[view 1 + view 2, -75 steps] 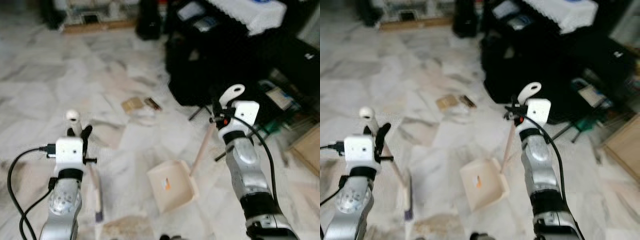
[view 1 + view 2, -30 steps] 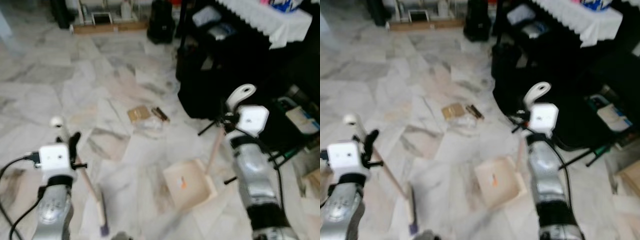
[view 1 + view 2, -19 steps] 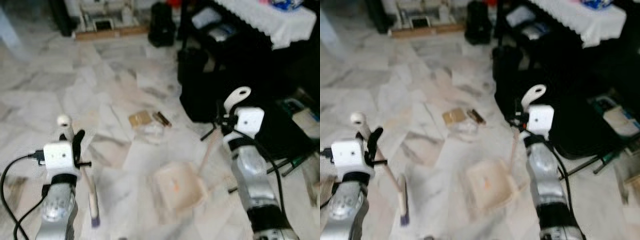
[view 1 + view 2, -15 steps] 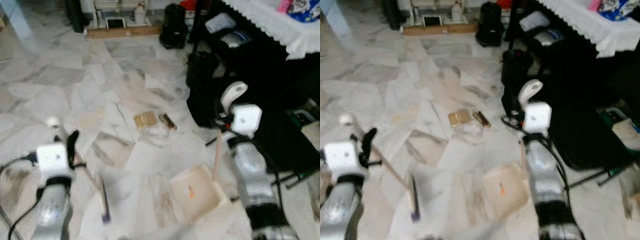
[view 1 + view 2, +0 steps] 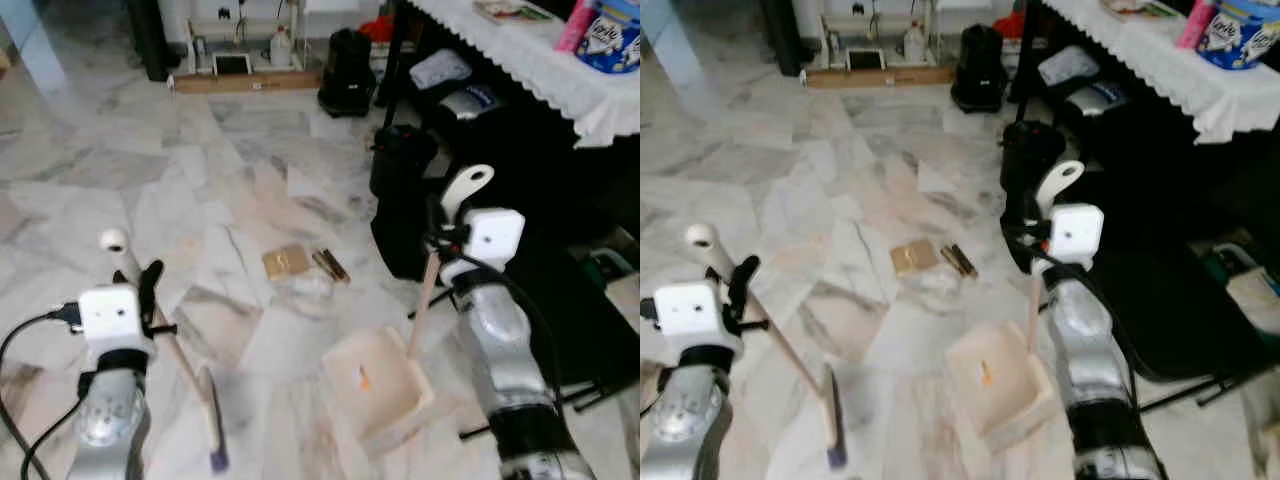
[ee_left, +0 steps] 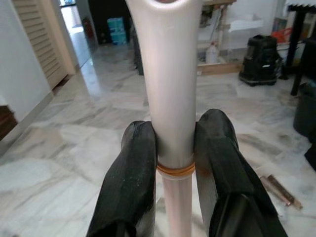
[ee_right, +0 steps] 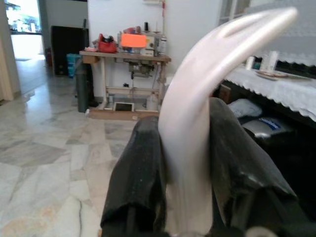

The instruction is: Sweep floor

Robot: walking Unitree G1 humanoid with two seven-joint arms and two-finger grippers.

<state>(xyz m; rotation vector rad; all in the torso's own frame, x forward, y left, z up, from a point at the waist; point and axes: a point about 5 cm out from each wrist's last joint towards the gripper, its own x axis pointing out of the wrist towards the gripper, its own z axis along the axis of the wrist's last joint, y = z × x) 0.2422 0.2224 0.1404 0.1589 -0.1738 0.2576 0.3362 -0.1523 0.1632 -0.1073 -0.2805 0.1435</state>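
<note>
Closer now to the litter than 2.5 s ago, with the camera walked forward: dustpan (image 5: 382, 390) and broom (image 5: 170, 340) both carried along, dustpan drawn nearer the scraps, grips unchanged

Left gripper (image 6: 174, 163) pinching the pale broom handle (image 6: 170, 84) between both black fingers (image 6: 133, 182), just above an orange band; handle slanting down and away to the broom head (image 5: 212, 425), down on the marble floor (image 5: 120, 170) to the left of the dustpan

Right gripper (image 7: 185, 163) clamped on the curved white top of the dustpan handle (image 7: 197, 108), fingers (image 7: 140, 177) pressed to either side; wooden shaft (image 5: 424, 305) running down to the cream dustpan, resting on the floor with a small orange mark inside

Litter beyond the dustpan, further from the robot: a tan cardboard scrap (image 5: 286, 262), a dark brown wrapper (image 5: 332, 265) just beside it, and a crumpled clear plastic piece (image 5: 312, 284) between those two and the dustpan, all apart from the pan's mouth

Right of the dustpan, dark bags and a black bin (image 5: 400, 160) under a table with a white lace cloth (image 5: 520, 55); far beyond the litter, a black vacuum-like unit (image 5: 347, 70) and a low wooden shelf (image 5: 245, 80) against the wall
</note>
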